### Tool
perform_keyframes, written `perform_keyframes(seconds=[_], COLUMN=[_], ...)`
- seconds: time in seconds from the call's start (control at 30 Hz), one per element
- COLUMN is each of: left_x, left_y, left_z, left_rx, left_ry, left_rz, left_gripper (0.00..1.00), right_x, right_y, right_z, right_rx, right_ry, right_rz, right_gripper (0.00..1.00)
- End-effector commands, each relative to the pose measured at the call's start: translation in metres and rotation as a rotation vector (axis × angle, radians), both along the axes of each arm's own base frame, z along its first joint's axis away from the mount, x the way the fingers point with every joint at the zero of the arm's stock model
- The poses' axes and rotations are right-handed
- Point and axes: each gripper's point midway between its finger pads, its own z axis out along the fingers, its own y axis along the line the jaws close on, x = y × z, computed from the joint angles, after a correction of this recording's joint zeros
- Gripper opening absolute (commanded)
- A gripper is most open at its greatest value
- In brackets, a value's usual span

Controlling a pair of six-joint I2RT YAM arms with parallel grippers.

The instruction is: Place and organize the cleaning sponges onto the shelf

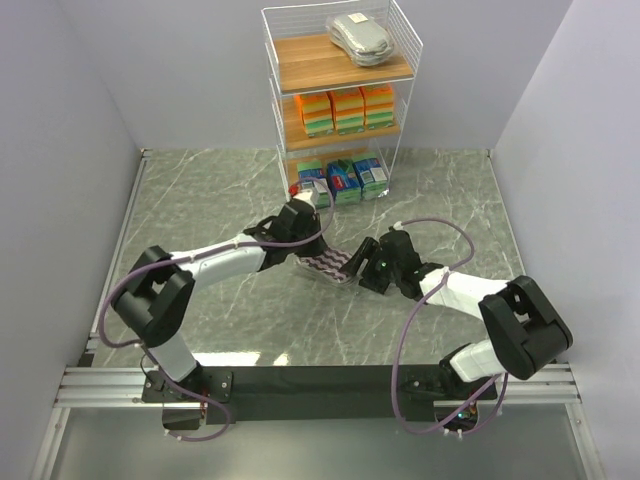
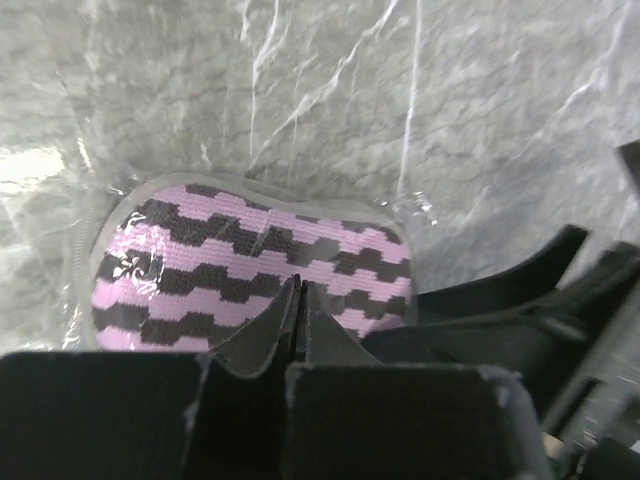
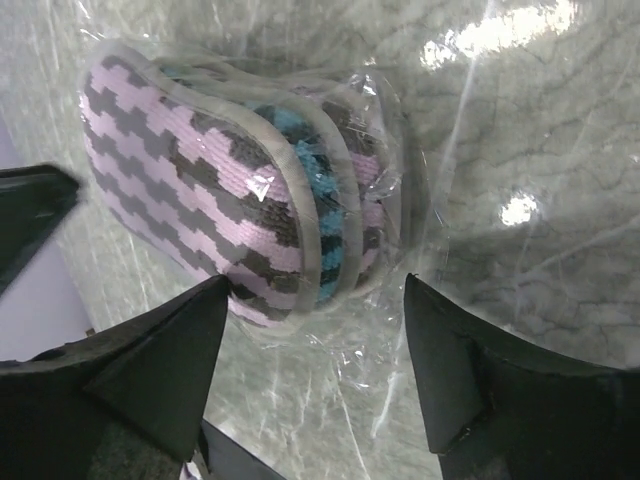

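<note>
The right gripper (image 3: 318, 283) sits nearest, its jaws released and spread to either side of the near end of the purple-striped sponge pack (image 3: 200, 190), not clamped on it. The pack lies in clear wrap on the green marbled surface (image 1: 200, 200), between the two arms and in front of the shelf (image 1: 300, 52). The left gripper (image 2: 300, 295) has its jaws clenched together over the pack's edge; whether they pinch the wrap I cannot tell. On the shelf, the silvery pack (image 1: 360, 38) lies on the top tier, the orange packs (image 1: 347, 108) fill the middle tier, and the blue-green packs (image 1: 343, 178) sit on the bottom.
</note>
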Motion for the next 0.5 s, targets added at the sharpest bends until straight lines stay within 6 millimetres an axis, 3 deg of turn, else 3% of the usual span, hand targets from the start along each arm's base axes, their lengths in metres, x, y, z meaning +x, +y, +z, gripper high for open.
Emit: perform_keyframes(seconds=[0.0, 0.1, 0.2, 0.47], left_x=[0.004, -0.002, -0.003, -0.005], left_y=[-0.015, -0.017, -0.021, -0.02], left_z=[-0.006, -0.032, -0.046, -0.054], left_rx=[-0.024, -0.007, -0.011, -0.002], left_ry=[-0.006, 0.054, 0.075, 0.087], left_rz=[-0.057, -0.073, -0.08, -0.083], left_gripper=[0.01, 0.0, 0.01, 0.01], right_x=[0.017, 0.017, 0.018, 0.026], right_y=[0.007, 0.007, 0.008, 0.006], right_z=[0.019, 0.017, 0.016, 0.016], right_rx=[0.03, 0.024, 0.023, -0.008], right_ry=[-0.072, -0.071, -0.07, -0.072], right_rz=[-0.011, -0.011, -0.006, -0.012], right_gripper=[0.75, 0.75, 0.72, 0.69])
